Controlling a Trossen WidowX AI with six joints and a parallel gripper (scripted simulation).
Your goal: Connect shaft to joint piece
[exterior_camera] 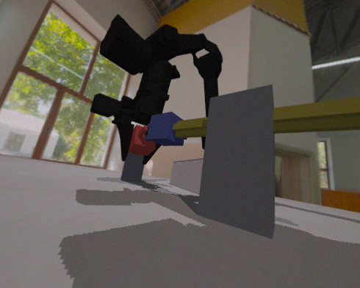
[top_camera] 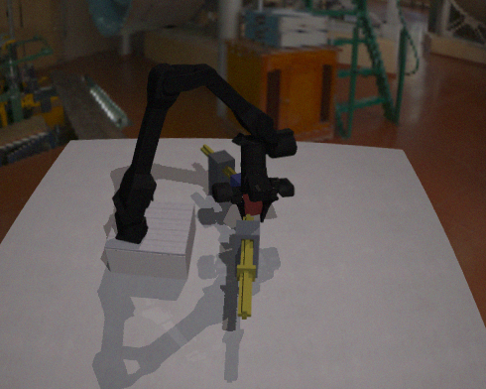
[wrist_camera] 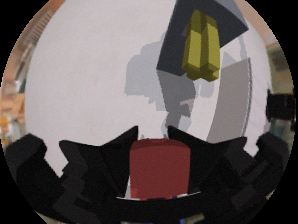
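Note:
The red joint piece [top_camera: 253, 204] [exterior_camera: 140, 145] [wrist_camera: 160, 172] is between the fingers of my gripper [top_camera: 252, 214] [exterior_camera: 135, 160] [wrist_camera: 153, 128], which is shut on it. It is hinged to a blue piece [top_camera: 236, 180] [exterior_camera: 165, 128] on the end of the first yellow shaft [top_camera: 207, 149] [exterior_camera: 319, 114], held by the far grey block [top_camera: 221, 164] [exterior_camera: 242, 158]. The second yellow shaft [top_camera: 246, 298] [wrist_camera: 202, 45] passes through the near block [top_camera: 248, 228] [exterior_camera: 132, 169] [wrist_camera: 172, 50]. The wrist view shows its end apart from the red piece, offset to the right. The opening's exact direction is hard to tell.
A yellow crosspiece [top_camera: 246, 271] sits on the second shaft outside its block. The arm's pale base box [top_camera: 148, 263] stands to the left of the blocks in the top view. Arm shadows fall across the white table [top_camera: 361, 298].

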